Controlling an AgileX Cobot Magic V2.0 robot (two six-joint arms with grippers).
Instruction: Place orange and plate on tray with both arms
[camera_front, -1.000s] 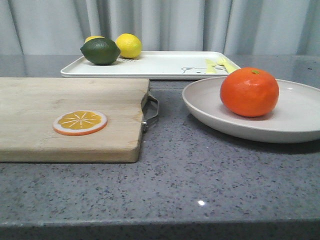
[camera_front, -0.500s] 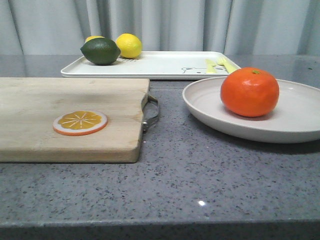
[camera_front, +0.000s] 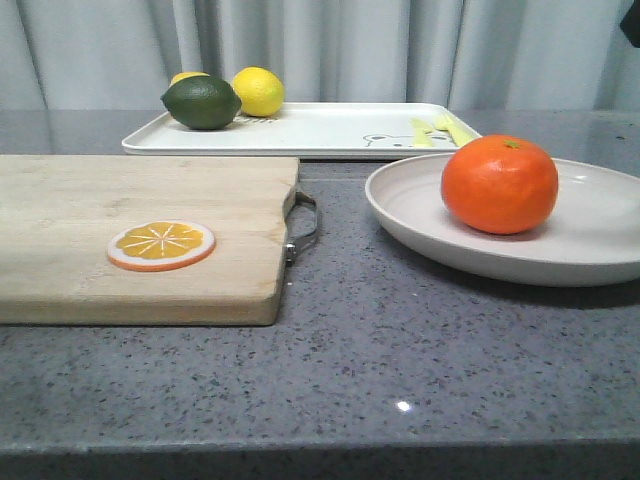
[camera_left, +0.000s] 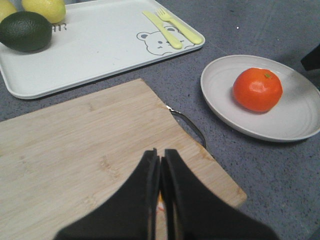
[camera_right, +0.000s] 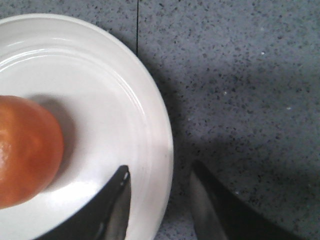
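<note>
The orange (camera_front: 499, 184) sits on the off-white plate (camera_front: 590, 240) at the right of the counter. The white tray (camera_front: 320, 130) with the bear drawing lies behind them. In the left wrist view the orange (camera_left: 257, 89), plate (camera_left: 300, 115) and tray (camera_left: 100, 45) all show. My left gripper (camera_left: 160, 152) is shut and empty, held above the wooden cutting board (camera_left: 75, 145). My right gripper (camera_right: 160, 170) is open and straddles the plate's rim (camera_right: 155, 150), one finger inside, one outside over the counter. The orange (camera_right: 25, 150) lies beside the inner finger, apart from it.
A dark green lime (camera_front: 201, 102) and two lemons (camera_front: 258, 90) lie on the tray's left end; a yellow knife and fork (camera_left: 172, 27) lie at its right end. An orange slice (camera_front: 161, 245) lies on the cutting board, whose metal handle (camera_front: 305, 225) faces the plate.
A dark part of the right arm has come into the front view's top right corner. The orange, plate and tray have not moved.
</note>
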